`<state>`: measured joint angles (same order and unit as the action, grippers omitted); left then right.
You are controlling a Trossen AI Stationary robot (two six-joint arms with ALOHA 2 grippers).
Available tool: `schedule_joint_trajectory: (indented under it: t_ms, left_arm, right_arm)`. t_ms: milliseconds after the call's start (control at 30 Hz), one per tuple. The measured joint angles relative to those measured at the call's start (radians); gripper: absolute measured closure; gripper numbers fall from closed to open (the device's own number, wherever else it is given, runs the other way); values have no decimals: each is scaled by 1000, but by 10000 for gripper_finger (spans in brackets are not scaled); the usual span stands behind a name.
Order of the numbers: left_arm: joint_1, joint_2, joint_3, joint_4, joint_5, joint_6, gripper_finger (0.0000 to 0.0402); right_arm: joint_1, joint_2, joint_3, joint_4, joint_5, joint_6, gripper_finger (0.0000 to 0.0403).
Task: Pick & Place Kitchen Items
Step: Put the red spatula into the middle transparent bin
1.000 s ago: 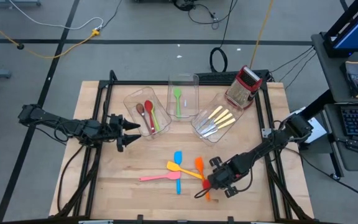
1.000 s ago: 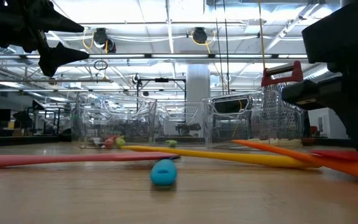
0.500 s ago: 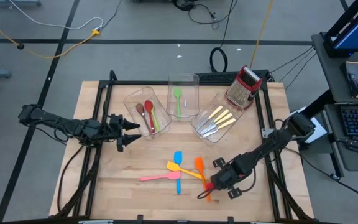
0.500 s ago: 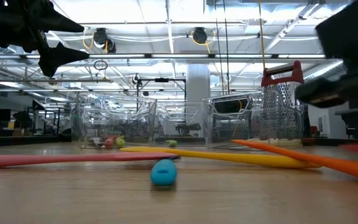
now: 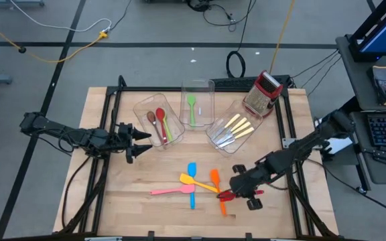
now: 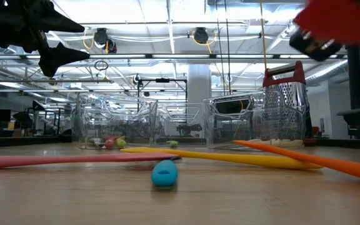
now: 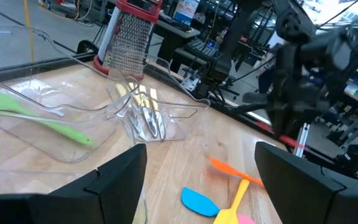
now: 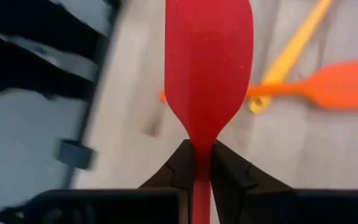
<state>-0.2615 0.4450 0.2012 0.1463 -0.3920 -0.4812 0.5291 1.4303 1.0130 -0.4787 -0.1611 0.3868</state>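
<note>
The right wrist view alone shows the grip: the right end effector (image 8: 202,163) has its fingers pinched tight on the neck of the red spatula (image 8: 208,68), blade held above the surface (image 8: 291,149). From above, that spatula (image 5: 224,196) is just a red sliver at the end effector (image 5: 228,195), beside the orange spatula (image 5: 216,180). The low view adds a blue spatula (image 6: 164,172) lying nearest. The left end effector (image 5: 141,143) hovers spread wide near the spoon bin (image 5: 139,110). No writing is legible.
</note>
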Motion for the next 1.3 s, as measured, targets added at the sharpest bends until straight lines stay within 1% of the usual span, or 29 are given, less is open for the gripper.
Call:
schedule_joint_trajectory:
  t_ms: [233, 433, 633, 767, 867, 1000, 1133, 1300]
  left_arm:
    - [0, 0, 0, 0, 0, 0, 96]
    - [0, 0, 0, 0, 0, 1, 96]
    - [0, 0, 0, 0, 0, 7, 96]
    - [0, 0, 0, 0, 0, 7, 96]
    - [0, 0, 0, 0, 0, 7, 96]
    - [0, 0, 0, 0, 0, 6, 96]
    - [0, 0, 0, 0, 0, 6, 96]
    - [0, 0, 0, 0, 0, 4, 96]
  right_arm:
    - [-46, -83, 1, 174, -93, 113, 382]
    - [-109, -91, 2, 356, -219, 217, 382]
    - [-190, -91, 2, 500, -353, 309, 382]
    - [-251, -91, 2, 609, -418, 364, 382]
    - [-296, -91, 2, 693, -446, 389, 382]
    - [-359, -91, 2, 802, -446, 418, 382]
    - [-429, -91, 2, 907, -442, 422, 382]
    - [-535, -91, 2, 980, -411, 432, 382]
